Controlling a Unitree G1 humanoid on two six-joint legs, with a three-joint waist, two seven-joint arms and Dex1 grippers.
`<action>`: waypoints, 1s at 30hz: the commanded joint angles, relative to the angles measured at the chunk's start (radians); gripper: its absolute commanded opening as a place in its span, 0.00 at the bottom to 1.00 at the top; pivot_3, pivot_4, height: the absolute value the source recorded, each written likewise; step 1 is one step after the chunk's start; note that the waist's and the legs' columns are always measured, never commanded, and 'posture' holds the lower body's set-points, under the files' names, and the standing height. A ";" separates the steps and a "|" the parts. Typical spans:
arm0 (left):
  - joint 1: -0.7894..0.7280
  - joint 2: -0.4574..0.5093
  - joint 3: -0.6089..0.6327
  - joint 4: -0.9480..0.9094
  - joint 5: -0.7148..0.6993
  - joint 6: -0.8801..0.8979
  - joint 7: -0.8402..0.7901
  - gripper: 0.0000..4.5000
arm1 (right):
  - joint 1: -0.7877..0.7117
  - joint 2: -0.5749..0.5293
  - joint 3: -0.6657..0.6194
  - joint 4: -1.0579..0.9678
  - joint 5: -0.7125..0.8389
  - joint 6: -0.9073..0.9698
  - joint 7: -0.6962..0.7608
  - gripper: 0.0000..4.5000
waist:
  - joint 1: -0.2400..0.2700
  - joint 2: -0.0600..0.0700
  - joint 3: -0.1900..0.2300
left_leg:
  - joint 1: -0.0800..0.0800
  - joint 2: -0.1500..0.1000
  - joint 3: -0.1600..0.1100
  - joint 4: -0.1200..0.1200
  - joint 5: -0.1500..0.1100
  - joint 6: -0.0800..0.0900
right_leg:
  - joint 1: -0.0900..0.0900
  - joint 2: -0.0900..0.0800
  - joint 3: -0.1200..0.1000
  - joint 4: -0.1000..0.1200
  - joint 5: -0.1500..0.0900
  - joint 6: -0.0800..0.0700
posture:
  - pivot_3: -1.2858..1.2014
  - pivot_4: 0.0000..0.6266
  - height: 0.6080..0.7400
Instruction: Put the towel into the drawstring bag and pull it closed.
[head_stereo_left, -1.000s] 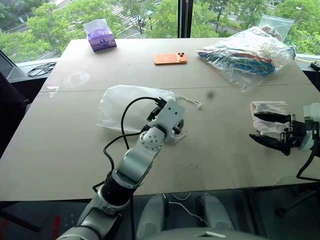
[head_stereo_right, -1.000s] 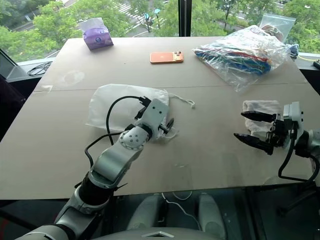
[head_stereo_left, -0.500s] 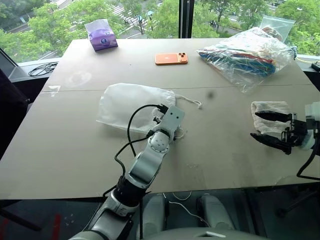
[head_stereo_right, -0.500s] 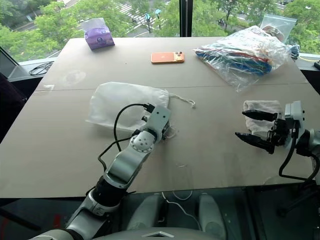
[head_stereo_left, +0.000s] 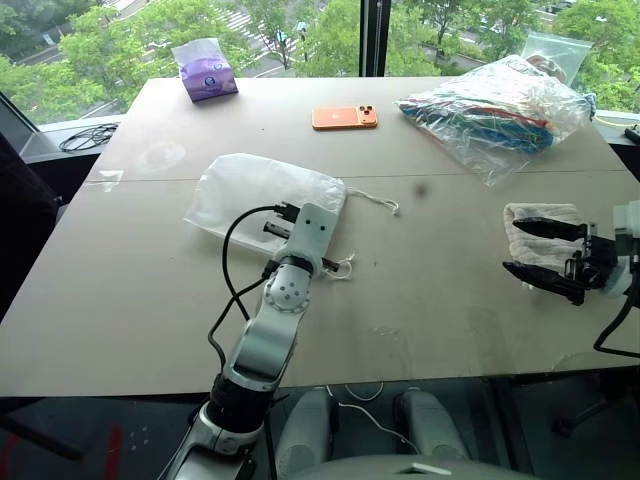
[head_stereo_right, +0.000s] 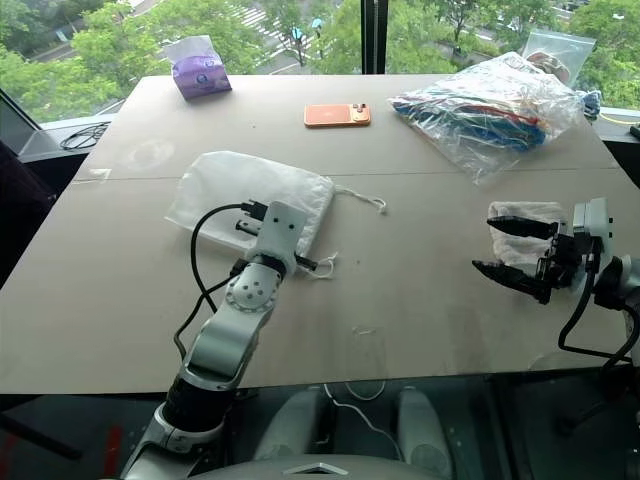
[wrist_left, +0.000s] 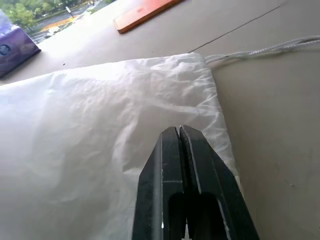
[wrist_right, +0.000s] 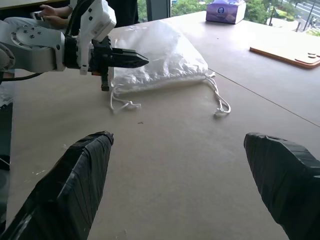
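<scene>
Left wrist view: left gripper (wrist_left: 180, 131) pinching shut over crinkled thin white drawstring bag (wrist_left: 90, 135); head views: right gripper (head_stereo_right: 510, 248) gaping wide beside ribbed cream terry towel (head_stereo_right: 520, 240).

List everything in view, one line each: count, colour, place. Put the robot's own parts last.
Drawstring bag: one, white, centre-left of the table, cords trailing from its mouth.
Towel: one, off-white, right side of the table.
Phone: one, orange, far centre.
Tissue pack: one, purple, far left corner.
Plastic bag: one, clear with colourful contents, far right.
Table: one, beige.
Left gripper: black fingers shut, at the bag's mouth edge.
Right gripper: black fingers open, by the towel.
</scene>
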 joint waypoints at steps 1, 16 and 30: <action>0.006 0.022 0.024 -0.066 0.035 -0.092 -0.009 0.01 | -0.013 0.000 -0.029 -0.002 -0.002 -0.025 0.012 1.00 | 0.004 0.000 0.000 | 0.000 0.000 0.000 0.000 0.000 0.000 | 0.000 0.000 0.000 0.000 0.000 0.000 | 0.52 0.24 1.00; -0.025 -0.100 0.047 0.175 0.002 -0.119 -0.031 0.82 | 0.012 0.008 -0.042 -0.030 -0.004 -0.020 0.006 1.00 | 0.008 0.000 0.000 | 0.000 0.000 0.000 0.001 0.000 0.000 | 0.000 0.001 -0.001 0.000 0.000 0.000 | 0.52 0.24 1.00; -0.021 -0.133 0.057 0.298 0.030 -0.274 -0.001 0.03 | 0.035 0.007 -0.060 -0.047 -0.008 -0.024 -0.011 1.00 | 0.009 0.000 0.000 | 0.000 -0.001 0.000 0.001 0.000 0.000 | 0.000 0.000 -0.001 -0.001 0.000 0.000 | 0.52 0.24 1.00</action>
